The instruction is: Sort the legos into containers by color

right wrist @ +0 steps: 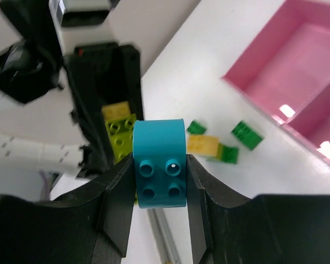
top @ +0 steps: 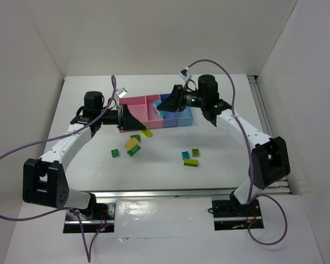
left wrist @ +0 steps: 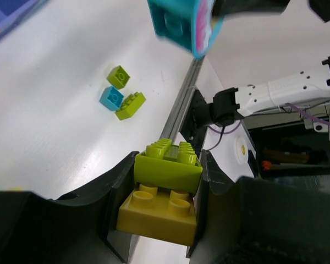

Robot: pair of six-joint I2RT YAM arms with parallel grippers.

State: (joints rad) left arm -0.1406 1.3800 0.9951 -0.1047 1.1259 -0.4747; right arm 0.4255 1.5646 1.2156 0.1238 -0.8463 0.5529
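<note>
My left gripper [left wrist: 168, 175] is shut on a lime lego [left wrist: 166, 168] stuck on a yellow lego [left wrist: 158, 214]. In the top view it [top: 143, 131] hangs just in front of the pink end of the containers [top: 136, 102]. My right gripper [right wrist: 159, 165] is shut on a cyan lego [right wrist: 158, 144] and in the top view [top: 160, 111] hovers over the middle bins. A yellow lego [top: 132, 143] and dark green legos [top: 133, 152] lie loose at centre left. A cyan lego [top: 185, 155] and two lime legos [top: 191, 163] lie at centre right.
The two grippers face each other closely above the bin row. The right wrist view shows open pink bins [right wrist: 297, 71] at the upper right. A metal rail [top: 170, 192] runs along the table's near edge. White walls enclose the table on three sides.
</note>
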